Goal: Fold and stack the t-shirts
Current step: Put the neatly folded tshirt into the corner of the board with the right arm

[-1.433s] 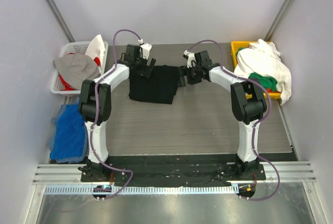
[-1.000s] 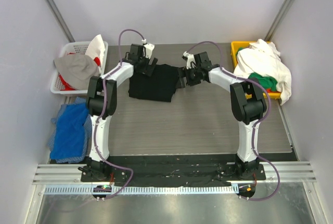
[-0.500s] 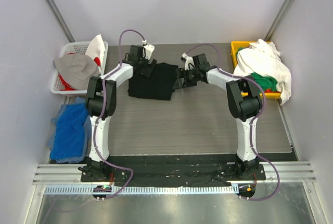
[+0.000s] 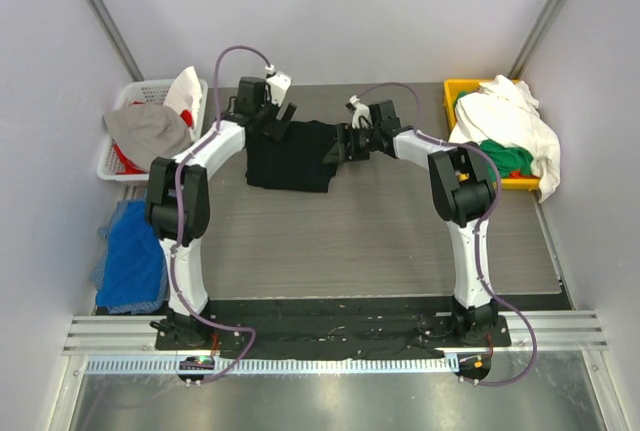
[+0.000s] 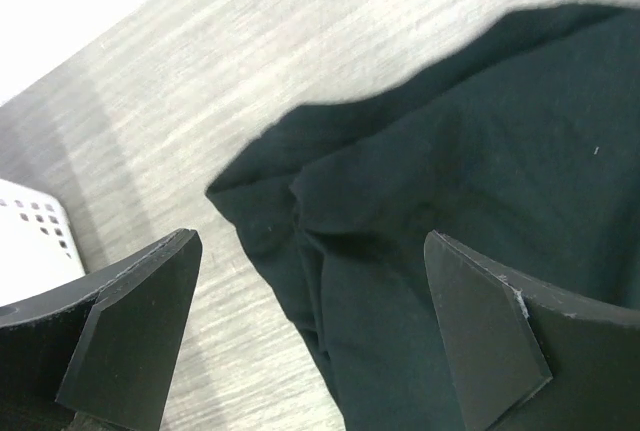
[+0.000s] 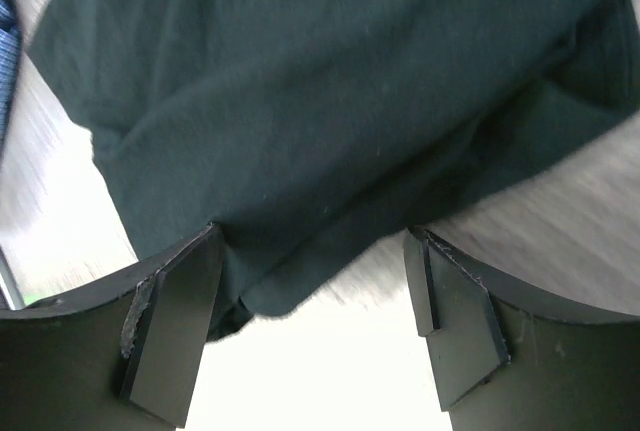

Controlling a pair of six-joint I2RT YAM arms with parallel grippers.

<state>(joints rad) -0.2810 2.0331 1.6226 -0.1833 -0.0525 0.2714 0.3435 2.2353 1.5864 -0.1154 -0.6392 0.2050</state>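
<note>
A black t-shirt lies folded on the grey table at the back middle. My left gripper hangs open over its far left corner; in the left wrist view the shirt's corner lies between and beyond the spread fingers. My right gripper is open at the shirt's right edge; in the right wrist view the black cloth fills the frame above the open fingers, its hem between them. White and green t-shirts are heaped at the right.
A yellow bin at the back right holds the white and green heap. A white basket at the back left holds grey, white and red cloth. A blue cloth lies on the left side.
The left gripper has moved slightly back and left over the shirt's far corner. The right gripper has moved left onto the shirt's right edge. The shirt has barely shifted.
</note>
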